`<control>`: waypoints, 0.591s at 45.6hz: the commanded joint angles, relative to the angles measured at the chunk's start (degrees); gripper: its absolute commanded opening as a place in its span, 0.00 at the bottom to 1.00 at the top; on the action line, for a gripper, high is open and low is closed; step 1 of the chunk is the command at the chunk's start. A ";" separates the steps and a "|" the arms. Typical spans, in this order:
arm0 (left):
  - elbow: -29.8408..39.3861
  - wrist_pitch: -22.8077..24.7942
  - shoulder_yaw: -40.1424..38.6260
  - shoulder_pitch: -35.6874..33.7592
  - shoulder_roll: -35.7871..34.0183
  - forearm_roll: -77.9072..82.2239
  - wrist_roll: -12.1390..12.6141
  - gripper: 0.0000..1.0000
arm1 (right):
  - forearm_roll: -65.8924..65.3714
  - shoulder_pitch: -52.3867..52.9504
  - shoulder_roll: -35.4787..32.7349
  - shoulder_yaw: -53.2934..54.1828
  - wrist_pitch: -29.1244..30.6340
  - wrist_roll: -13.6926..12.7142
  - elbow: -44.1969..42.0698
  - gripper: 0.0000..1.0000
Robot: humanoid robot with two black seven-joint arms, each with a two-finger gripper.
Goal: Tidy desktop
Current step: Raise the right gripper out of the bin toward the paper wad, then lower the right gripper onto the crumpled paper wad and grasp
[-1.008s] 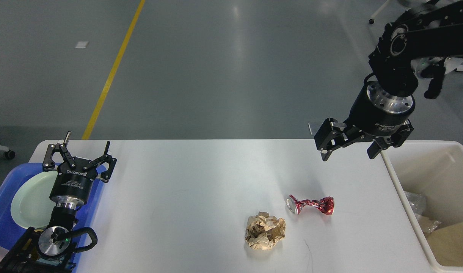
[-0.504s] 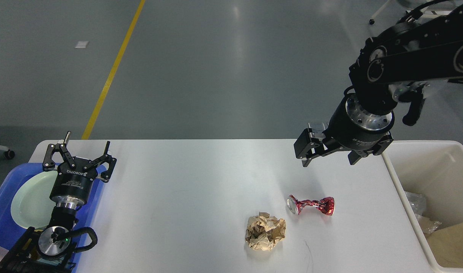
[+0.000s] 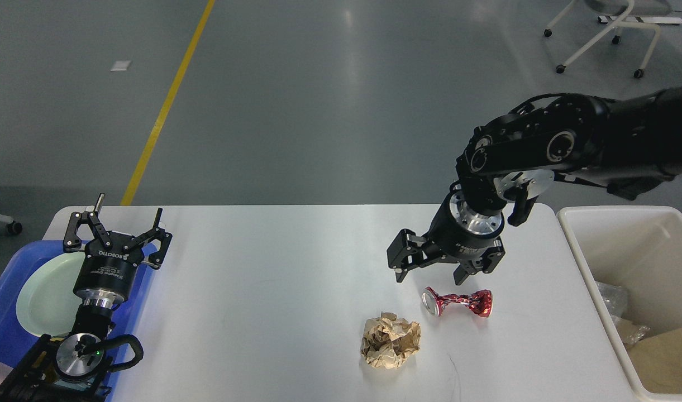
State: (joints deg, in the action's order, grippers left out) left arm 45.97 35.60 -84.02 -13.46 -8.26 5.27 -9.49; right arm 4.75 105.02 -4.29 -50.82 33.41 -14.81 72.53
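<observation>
Clutter and containers, with the floor beyond

A crushed red metal can [image 3: 458, 302] lies on its side right of centre, with a crumpled ball of brown paper [image 3: 390, 340] just nearer and left of it. A pale green round plate [image 3: 44, 295] sits in a blue plastic tray [image 3: 5, 329] at the left. A cream rectangular bin [image 3: 637, 290] at the right holds crumpled waste. A yellow floor line [image 3: 167, 100] runs far left; a white wheeled chair [image 3: 609, 28] stands far right.
</observation>
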 commanded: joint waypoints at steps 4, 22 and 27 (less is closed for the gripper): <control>0.00 0.00 0.00 0.01 0.00 0.00 0.00 0.96 | -0.01 -10.53 3.32 2.22 -1.86 -0.04 -7.23 1.00; 0.00 0.00 0.00 -0.07 0.00 0.00 0.00 0.96 | -1.15 -19.06 5.34 3.54 -13.46 -3.38 -8.37 1.00; 0.00 0.00 0.00 -0.07 0.00 0.00 0.00 0.96 | -0.98 -20.03 6.48 3.80 -13.64 -3.65 -8.02 1.00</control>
State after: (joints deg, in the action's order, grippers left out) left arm 45.94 35.59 -84.02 -13.53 -8.26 5.27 -9.49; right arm 3.75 85.99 1.20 -47.14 20.36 -18.10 64.15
